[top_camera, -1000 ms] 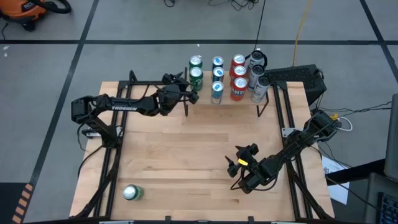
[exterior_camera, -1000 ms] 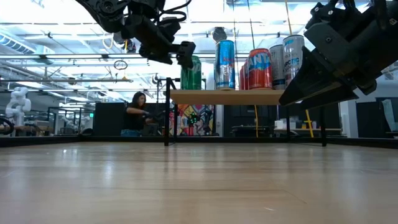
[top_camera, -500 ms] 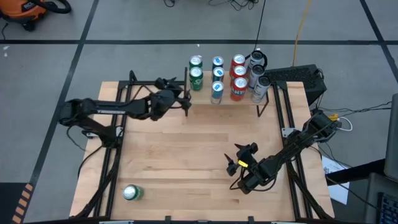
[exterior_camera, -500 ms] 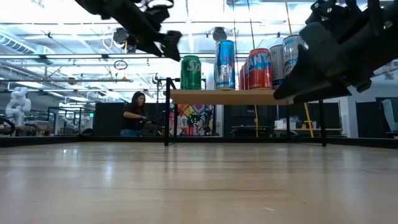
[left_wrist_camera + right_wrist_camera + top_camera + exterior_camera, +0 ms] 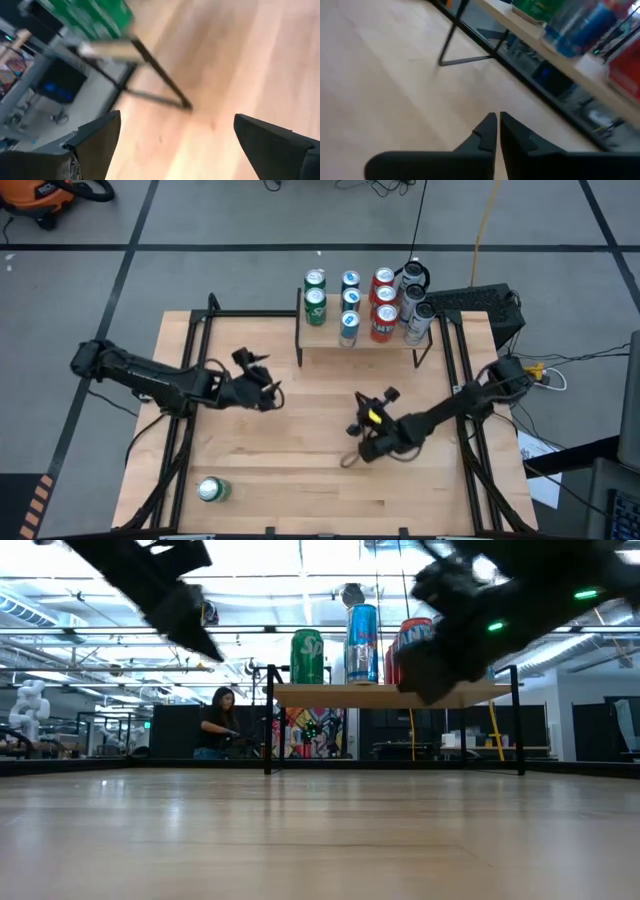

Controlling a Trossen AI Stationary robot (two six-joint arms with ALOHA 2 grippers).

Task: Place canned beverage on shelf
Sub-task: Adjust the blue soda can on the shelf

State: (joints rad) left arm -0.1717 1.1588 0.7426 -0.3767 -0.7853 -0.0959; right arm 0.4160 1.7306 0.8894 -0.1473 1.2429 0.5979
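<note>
Green can (image 5: pixel 211 490): lying on the light-wood counter (image 5: pixel 320 470), near-left corner, well apart from both grippers.
Left gripper (image 5: pixel 268 390): spread, empty.
Right gripper (image 5: pixel 354 428): pressed together, empty.

Robotics lab (open ceiling (image 5: pixel 120 600), person (image 5: pixel 216 725) at workstation)

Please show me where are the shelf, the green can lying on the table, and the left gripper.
shelf (image 5: pixel 330 338), high view, bare front board.
green can (image 5: pixel 211 490), high view, its side.
left gripper (image 5: pixel 270 388), high view, midway between open fingertips.
</note>
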